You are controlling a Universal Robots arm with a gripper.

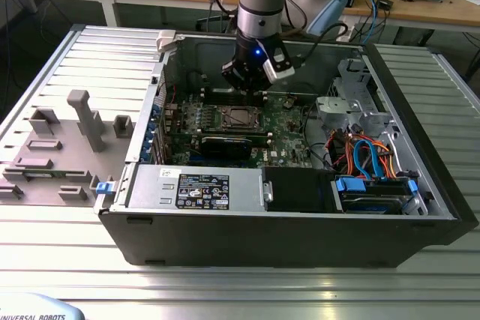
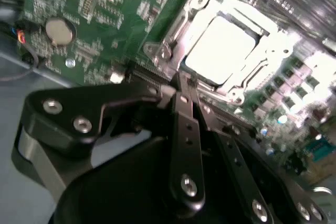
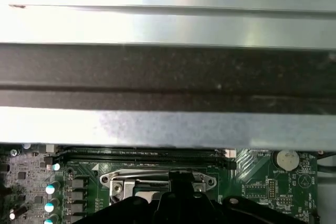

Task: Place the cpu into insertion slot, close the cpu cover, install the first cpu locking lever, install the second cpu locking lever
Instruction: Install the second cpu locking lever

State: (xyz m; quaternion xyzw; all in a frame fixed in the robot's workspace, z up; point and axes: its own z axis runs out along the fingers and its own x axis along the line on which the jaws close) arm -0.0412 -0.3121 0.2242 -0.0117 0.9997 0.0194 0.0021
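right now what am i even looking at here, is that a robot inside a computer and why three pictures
Yes. A robot arm reaches down into an open computer case lying on a metal table. The exterior view comes from a camera off the arm; both wrist views come from cameras riding on the arm. Its gripper hangs just beside the processor socket on the green motherboard. The cpu, a silver square, already sits in the insertion slot, with the cpu cover framing it. The fingers look closed together with nothing visible between them.

Exterior view: even, moderate room light; case interior dim. Second wrist view: strong glare blows out the cpu at 1 o'clock; overall soft blur. First wrist view: upper half overexposed.
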